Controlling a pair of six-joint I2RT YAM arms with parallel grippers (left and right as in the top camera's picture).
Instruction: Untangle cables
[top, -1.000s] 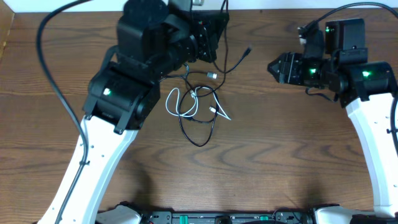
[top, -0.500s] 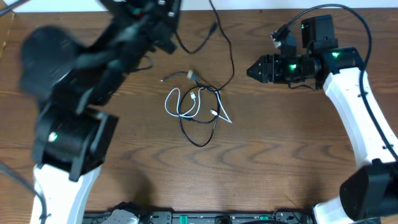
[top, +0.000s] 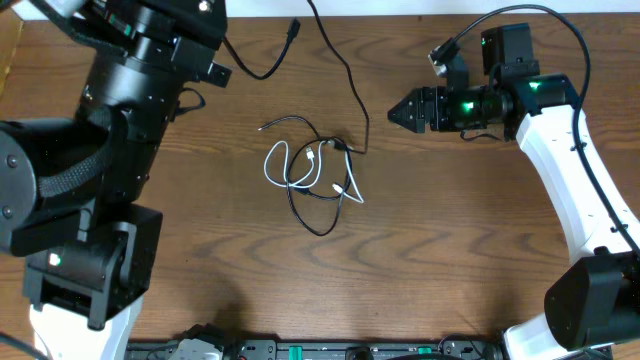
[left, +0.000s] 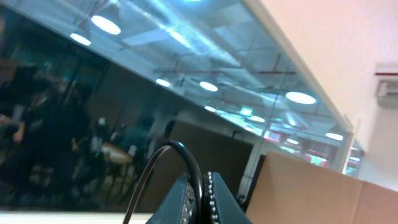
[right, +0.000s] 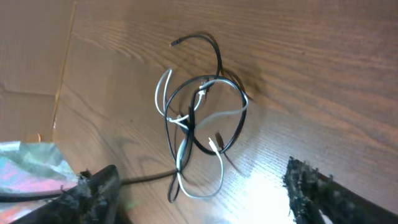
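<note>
Cables (top: 315, 180) tangled mid table (top: 450, 250), one strand leading off rear edge. R fingers (top: 400, 110) right of tangle, twd rear, well apart. L arm (top: 110, 150) over table's left.

Overhead view: bright, even light from above. The worktop (top: 450, 250) grain is sharp. The cables (top: 318, 165) cast thin, soft shadows close beside them. The left arm (top: 110, 150), near the lens, is oversized and slightly soft. Green lamps glow on the right arm (top: 545, 100).

Left wrist view: dim at left, with ceiling lights as glare spots in glass and the right wall washed out pink. The left gripper (left: 206, 199) and black cable (left: 177, 152) are dark silhouettes.

Right wrist view: warm tone, with a white glare patch on the worktop at lower centre. The right gripper (right: 205, 199) has its jaws blurred in both lower corners.
</note>
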